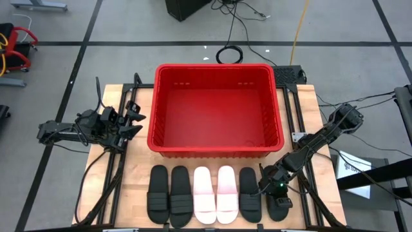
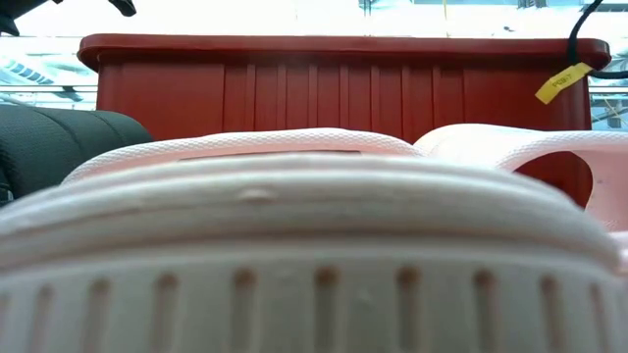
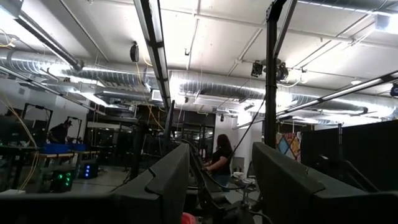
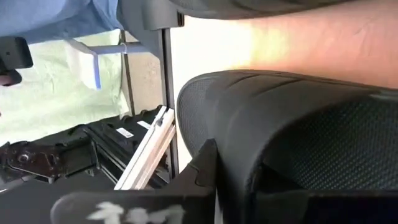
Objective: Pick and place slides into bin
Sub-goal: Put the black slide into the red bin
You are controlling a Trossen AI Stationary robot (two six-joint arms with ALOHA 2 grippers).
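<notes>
Gripping the rightmost black slide [image 1: 278, 205] with the right gripper [image 1: 278, 193], clenched on its strap.
Six slides are lying in a row on the worktop [image 1: 129, 161] just in front of the red bin [image 1: 215, 151], two white slides [image 1: 215, 193] sitting mid-row; the left gripper [image 1: 132, 122] is waiting released beside the bin's left wall.

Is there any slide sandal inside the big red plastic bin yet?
No. In the high view the large red plastic bin shows only its bare red floor, and all six slide sandals lie in a row on the wooden table.
</notes>
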